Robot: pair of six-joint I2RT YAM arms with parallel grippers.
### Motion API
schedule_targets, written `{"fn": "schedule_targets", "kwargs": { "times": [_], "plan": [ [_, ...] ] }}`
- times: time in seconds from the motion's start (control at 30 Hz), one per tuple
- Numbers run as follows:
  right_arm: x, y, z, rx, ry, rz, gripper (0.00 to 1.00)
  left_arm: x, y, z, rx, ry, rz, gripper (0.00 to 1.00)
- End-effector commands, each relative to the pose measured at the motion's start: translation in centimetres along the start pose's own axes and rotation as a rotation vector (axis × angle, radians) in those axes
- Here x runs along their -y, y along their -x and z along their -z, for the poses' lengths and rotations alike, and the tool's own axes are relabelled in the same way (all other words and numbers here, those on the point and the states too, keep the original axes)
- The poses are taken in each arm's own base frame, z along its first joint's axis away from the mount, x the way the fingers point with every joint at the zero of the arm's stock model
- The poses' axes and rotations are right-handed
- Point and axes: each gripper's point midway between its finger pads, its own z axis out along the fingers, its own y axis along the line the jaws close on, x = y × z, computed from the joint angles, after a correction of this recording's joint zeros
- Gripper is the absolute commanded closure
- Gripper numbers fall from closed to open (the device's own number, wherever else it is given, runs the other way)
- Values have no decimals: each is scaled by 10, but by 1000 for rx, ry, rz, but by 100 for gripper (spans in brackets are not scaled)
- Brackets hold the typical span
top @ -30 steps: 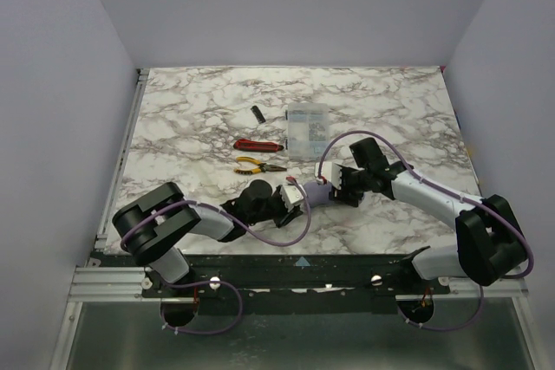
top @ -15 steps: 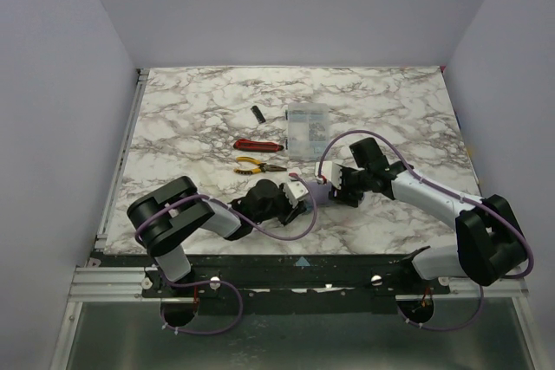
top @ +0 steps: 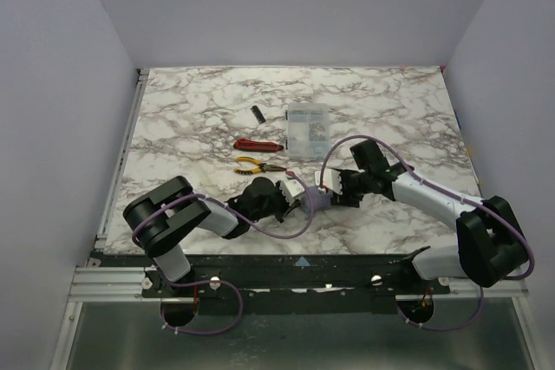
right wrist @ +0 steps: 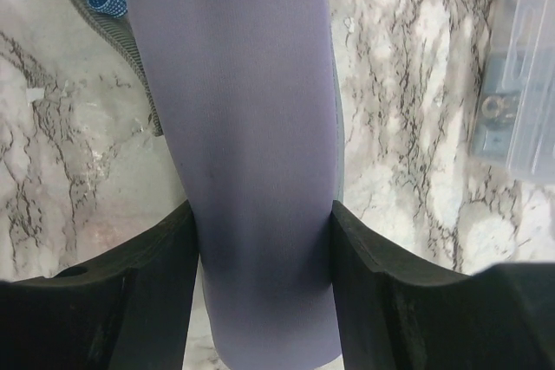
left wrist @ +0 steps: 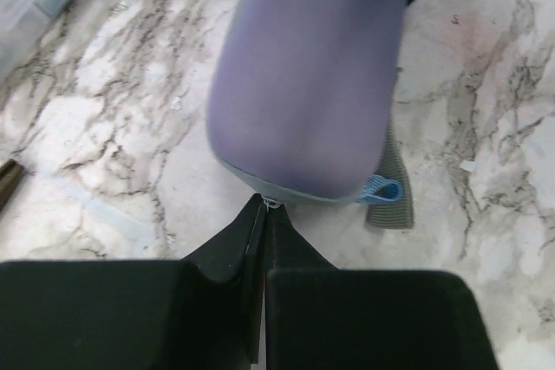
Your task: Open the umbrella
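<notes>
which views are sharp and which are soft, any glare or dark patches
Top external: even soft light, table veining sharp, no glare. Left wrist: the umbrella looms close and slightly soft; the left gripper is featureless black. Right wrist: the umbrella's fabric is in focus, the clear box at the right edge softer.

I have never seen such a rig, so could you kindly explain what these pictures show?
Two robot arms are bolted at the near edge of a marble table. One picture looks down from above; the other two come from a camera on each wrist. The right claw grips a folded purple umbrella around its body. The left claw is shut, its tips at the umbrella's end; whether it pinches anything is unclear. Farther back lie a red box cutter, yellow-handled pliers and a clear plastic box.
</notes>
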Motion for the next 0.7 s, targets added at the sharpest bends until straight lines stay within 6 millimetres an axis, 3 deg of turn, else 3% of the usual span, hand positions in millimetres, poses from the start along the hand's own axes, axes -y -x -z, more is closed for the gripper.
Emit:
{"fn": "schedule_targets", "kwargs": {
  "times": [0.0,0.2,0.3,0.47,0.67],
  "plan": [
    [-69,-30,-2,-55,273,78,55,-34,14,2,29,82,-29,100],
    [-77,-37,0,-62,361,249,57,-45,19,4,38,65,-69,100],
    [-63,-30,-4,-32,298,295,48,-34,24,4,59,-6,-114,100],
    [-16,-5,1,-49,183,57,15,-15,24,3,48,-72,-103,100],
    [29,24,40,27,-5,-296,3,0,11,3,19,-103,-75,100]
  ]
}}
